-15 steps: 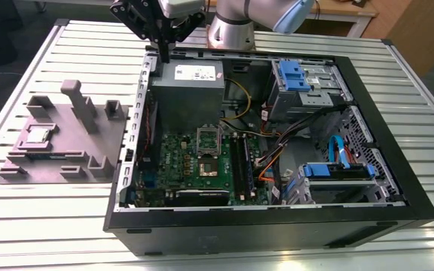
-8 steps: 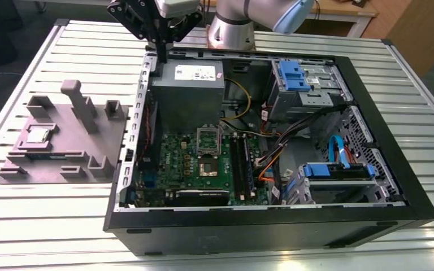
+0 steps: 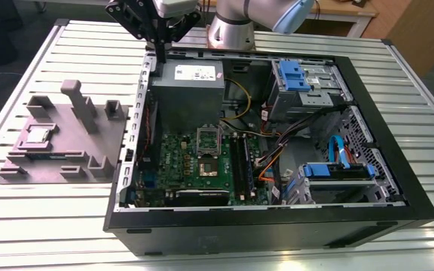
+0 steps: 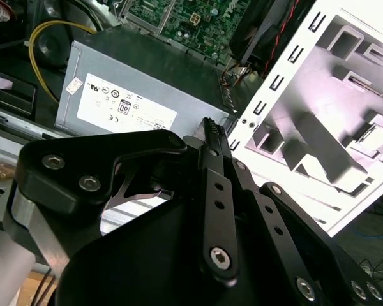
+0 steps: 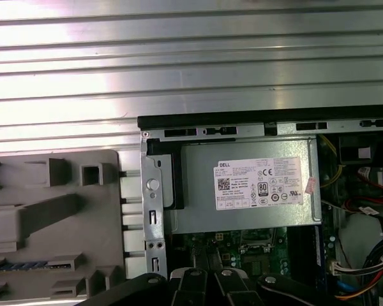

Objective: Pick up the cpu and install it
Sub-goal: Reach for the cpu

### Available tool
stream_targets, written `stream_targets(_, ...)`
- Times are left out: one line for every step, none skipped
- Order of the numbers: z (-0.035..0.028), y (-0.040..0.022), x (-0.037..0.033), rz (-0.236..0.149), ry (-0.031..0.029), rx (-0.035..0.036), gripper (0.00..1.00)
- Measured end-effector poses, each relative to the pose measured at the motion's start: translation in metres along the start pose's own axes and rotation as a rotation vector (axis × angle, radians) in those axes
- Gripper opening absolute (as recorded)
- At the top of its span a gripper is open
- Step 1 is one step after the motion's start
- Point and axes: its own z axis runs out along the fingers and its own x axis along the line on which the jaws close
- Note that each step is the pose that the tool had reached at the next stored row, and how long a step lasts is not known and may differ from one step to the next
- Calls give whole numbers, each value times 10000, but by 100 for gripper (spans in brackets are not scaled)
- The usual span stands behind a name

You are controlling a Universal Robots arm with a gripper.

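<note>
Cpu point(image 3: 38, 135) on fixture point(image 3: 100, 144), exterior view

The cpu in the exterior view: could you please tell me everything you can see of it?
The cpu is a small flat square chip with a shiny silver-grey metal top. It lies flat in a recess of the grey holder block on the slatted table, at the exterior view's left of the open computer case. Only the holder touches it; the gripper hangs apart, over the case's rim.
</note>
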Motion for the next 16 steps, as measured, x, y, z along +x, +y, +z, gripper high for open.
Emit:
stream_targets(0,0,3,0,0,0,10)
stream_targets(0,0,5,0,0,0,10)
stream_targets(-1,-1,8,0,1,1,10)
stream_targets(-1,-1,10,0,0,0,10)
stream_targets(-1,-1,12,0,1,1,10)
stream_targets(-1,-1,14,0,1,1,10)
stream_targets(-1,-1,16,0,1,0,10)
stream_targets(-1,-1,18,0,0,0,10)
stream_targets(-1,-3,38,0,1,0,10)
stream_targets(-2,-4,53,0,1,0,10)
stream_targets(-2,-4,54,0,1,0,10)
stream_targets(-2,-4,55,0,1,0,10)
stream_targets(-2,-4,57,1,0,0,10)
stream_targets(-2,-4,59,0,0,0,10)
stream_targets(-2,-6,77,0,0,0,10)
stream_targets(-3,-8,105,0,1,0,10)
